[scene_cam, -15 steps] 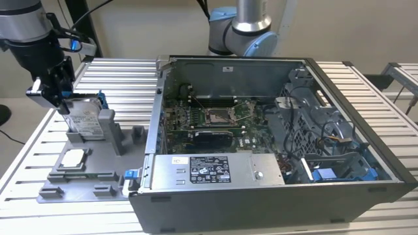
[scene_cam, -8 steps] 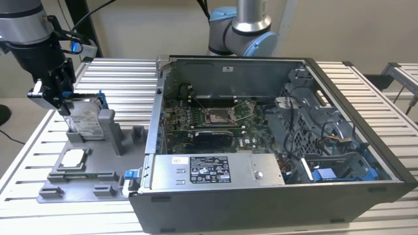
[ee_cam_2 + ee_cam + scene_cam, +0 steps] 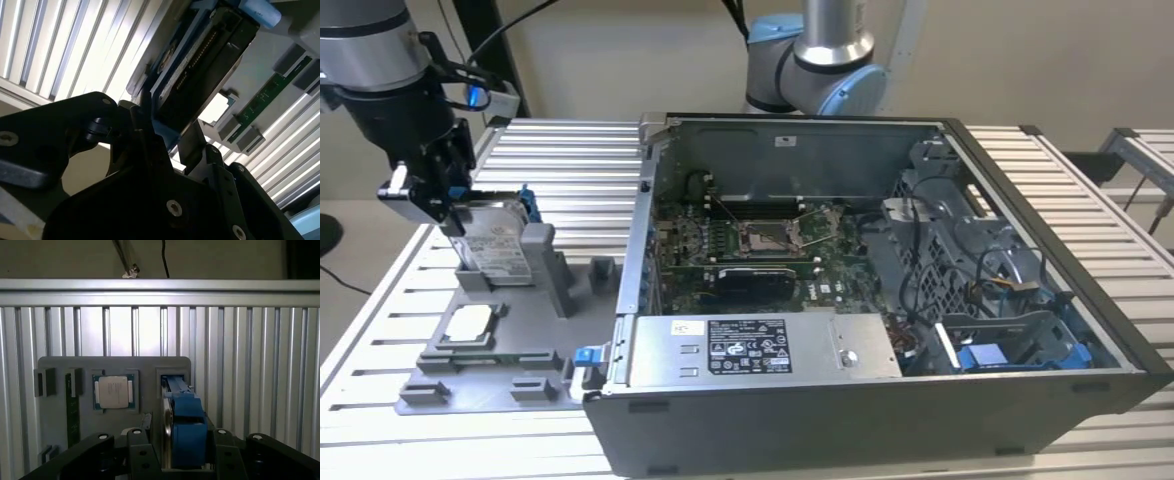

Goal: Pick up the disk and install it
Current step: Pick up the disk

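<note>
Closest to me in the first wrist view is the gripper [image 3: 182, 460]. It is open around the disk [image 3: 187, 427], with one dark finger [image 3: 142, 452] beside each broad face and the blue frame between them. In the second wrist view the disk [image 3: 200, 75] shows its connector edge and runs away from the jaws. I find the same gripper at the upper left of the exterior view. There the gripper [image 3: 454, 215] is open around the top corner of the disk [image 3: 500, 245], which stands on edge in a slot of the grey holder plate [image 3: 494, 350]. Just in front of the disk on that plate lies the square processor chip [image 3: 113, 391] in its own recess. A green memory stick [image 3: 71, 410] lies on the chip's near side, away from the disk. The plate rests on the slatted aluminium table [image 3: 250, 365]. Further across the exterior view, filling the centre and right, the open computer case [image 3: 854, 420] lies on its side. A long grey box with a black label [image 3: 761, 345] runs along its lower edge, and the mainboard [image 3: 747, 240] sits behind that. At the top centre, farthest off, is the base of a second arm [image 3: 821, 70].
</note>
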`<state>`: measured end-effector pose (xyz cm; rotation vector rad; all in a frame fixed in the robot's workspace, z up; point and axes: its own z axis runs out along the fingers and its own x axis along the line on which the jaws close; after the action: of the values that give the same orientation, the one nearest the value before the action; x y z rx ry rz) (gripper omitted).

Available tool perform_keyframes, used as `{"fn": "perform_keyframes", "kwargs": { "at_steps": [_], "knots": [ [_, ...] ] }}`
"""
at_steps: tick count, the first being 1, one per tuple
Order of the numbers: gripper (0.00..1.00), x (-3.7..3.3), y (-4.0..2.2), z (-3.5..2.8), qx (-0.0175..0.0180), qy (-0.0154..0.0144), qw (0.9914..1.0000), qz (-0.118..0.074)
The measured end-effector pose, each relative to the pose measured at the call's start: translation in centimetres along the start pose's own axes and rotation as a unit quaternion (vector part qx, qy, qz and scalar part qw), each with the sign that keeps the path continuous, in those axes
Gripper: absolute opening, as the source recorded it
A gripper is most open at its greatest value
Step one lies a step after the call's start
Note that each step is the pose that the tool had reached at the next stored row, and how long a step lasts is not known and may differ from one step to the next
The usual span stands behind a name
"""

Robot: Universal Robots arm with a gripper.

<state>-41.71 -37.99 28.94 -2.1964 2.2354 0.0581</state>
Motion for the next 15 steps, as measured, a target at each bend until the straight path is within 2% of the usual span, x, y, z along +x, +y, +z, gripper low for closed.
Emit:
{"fn": "perform_keyframes", "kwargs": {
  "at_steps": [11, 12, 15],
  "knots": [
    [1.00, 0.00, -0.01, 0.07, 0.0016, 0.0001, 0.99998, -0.006],
    [0.00, 0.00, -0.01, 0.07, 0.0015, 0.0001, 0.99998, -0.006],
    [0.00, 0.00, -0.01, 0.07, 0.0015, 0.0002, 0.99998, -0.006]
  ]
}}
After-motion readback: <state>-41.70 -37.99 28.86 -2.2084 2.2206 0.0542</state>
